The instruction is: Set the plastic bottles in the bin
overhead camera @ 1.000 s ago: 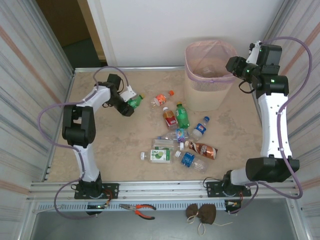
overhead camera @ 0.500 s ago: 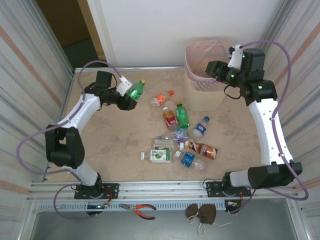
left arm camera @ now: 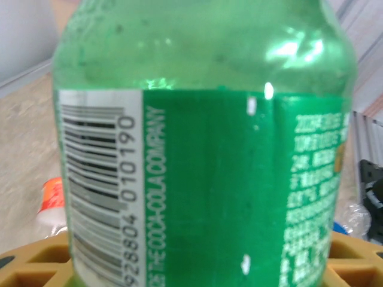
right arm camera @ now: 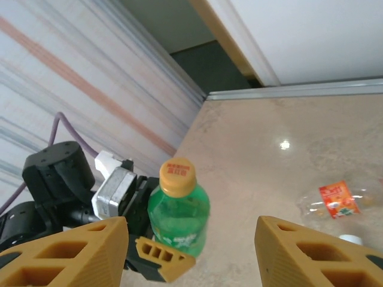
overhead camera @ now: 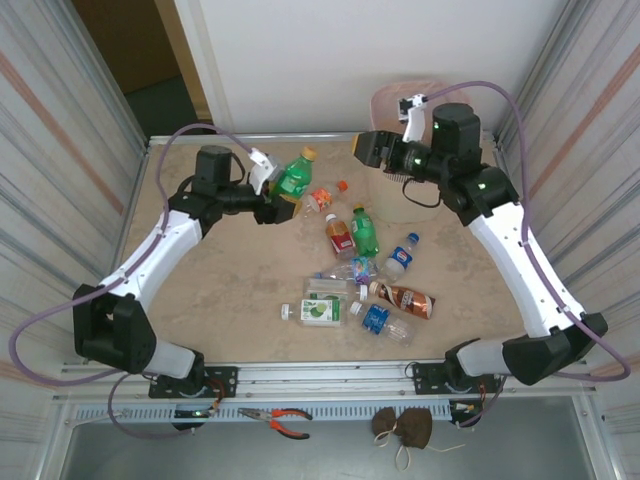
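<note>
My left gripper [overhead camera: 277, 196] is shut on a green plastic bottle [overhead camera: 295, 177] with an orange-yellow cap, held in the air above the table's far left-centre. In the left wrist view the green bottle [left arm camera: 203, 149] stands between my yellow fingers [left arm camera: 30, 263]. My right gripper [overhead camera: 366, 148] hangs open in front of the bin [overhead camera: 388, 98], facing the bottle and apart from it. The right wrist view shows the green bottle [right arm camera: 178, 212] beyond my open right gripper [right arm camera: 190, 236]. Several more bottles [overhead camera: 365, 232] lie mid-table. The right arm hides much of the bin.
A clear bottle with an orange label [overhead camera: 322, 197] lies just below the held one; the same orange-labelled bottle [right arm camera: 335, 200] shows in the right wrist view. Red-handled pliers [overhead camera: 280, 421] and a brown pouch [overhead camera: 403, 427] rest on the near ledge. Corrugated walls close both sides.
The left arm has lifted the green bottle and carried it right, toward the bin. The right arm has swung left from over the bin, and its jaws have opened.
</note>
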Tool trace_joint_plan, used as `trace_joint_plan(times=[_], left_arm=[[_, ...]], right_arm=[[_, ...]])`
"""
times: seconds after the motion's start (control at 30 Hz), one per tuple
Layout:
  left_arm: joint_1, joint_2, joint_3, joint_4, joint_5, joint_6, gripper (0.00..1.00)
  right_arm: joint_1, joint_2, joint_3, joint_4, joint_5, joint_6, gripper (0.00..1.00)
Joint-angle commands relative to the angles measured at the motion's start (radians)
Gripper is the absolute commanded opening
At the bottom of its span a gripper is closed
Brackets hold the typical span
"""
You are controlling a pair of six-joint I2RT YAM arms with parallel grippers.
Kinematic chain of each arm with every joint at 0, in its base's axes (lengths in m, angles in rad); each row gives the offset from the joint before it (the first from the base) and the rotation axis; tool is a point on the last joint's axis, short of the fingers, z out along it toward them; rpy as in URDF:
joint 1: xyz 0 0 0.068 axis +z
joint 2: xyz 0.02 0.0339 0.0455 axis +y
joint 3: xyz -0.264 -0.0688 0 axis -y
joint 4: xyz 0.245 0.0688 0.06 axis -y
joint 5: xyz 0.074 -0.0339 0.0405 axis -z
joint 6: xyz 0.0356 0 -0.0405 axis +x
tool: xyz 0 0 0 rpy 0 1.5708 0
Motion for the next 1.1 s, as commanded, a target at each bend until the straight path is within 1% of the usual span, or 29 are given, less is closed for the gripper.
trace_joint_plan(times=[0.0, 0.1, 0.23, 0.4, 0.6, 0.83, 0.93, 1.07], left_arm=[[-0.033, -0.045, -0.008, 0.074, 0.047, -0.061, 0.48], [-0.058, -0.050, -0.006, 0.106, 0.051, -0.093, 0.48], [-0.091, -0.050, 0.002, 0.113, 0.048, -0.098, 0.48], [-0.113, -0.047, 0.002, 0.141, 0.044, -0.123, 0.48], [-0.135, -0.043, 0.002, 0.153, 0.028, -0.146, 0.48], [-0.154, -0.046, -0.018, 0.160, 0.010, -0.162, 0.48], [-0.162, -0.046, -0.020, 0.164, 0.004, -0.166, 0.49], [-0.165, -0.050, -0.023, 0.176, -0.002, -0.177, 0.54]], right_arm=[[0.043, 0.022, 0.037, 0.045, 0.051, 0.019, 0.59], [0.075, 0.046, 0.062, 0.045, 0.066, 0.016, 0.61], [0.104, 0.075, 0.087, 0.048, 0.082, 0.014, 0.61], [0.129, 0.100, 0.095, 0.059, 0.093, 0.024, 0.57], [0.160, 0.113, 0.089, 0.059, 0.119, 0.030, 0.48], [0.173, 0.097, 0.065, 0.051, 0.161, 0.025, 0.34], [0.178, 0.094, 0.061, 0.049, 0.166, 0.022, 0.30], [0.178, 0.091, 0.063, 0.040, 0.176, 0.014, 0.25]])
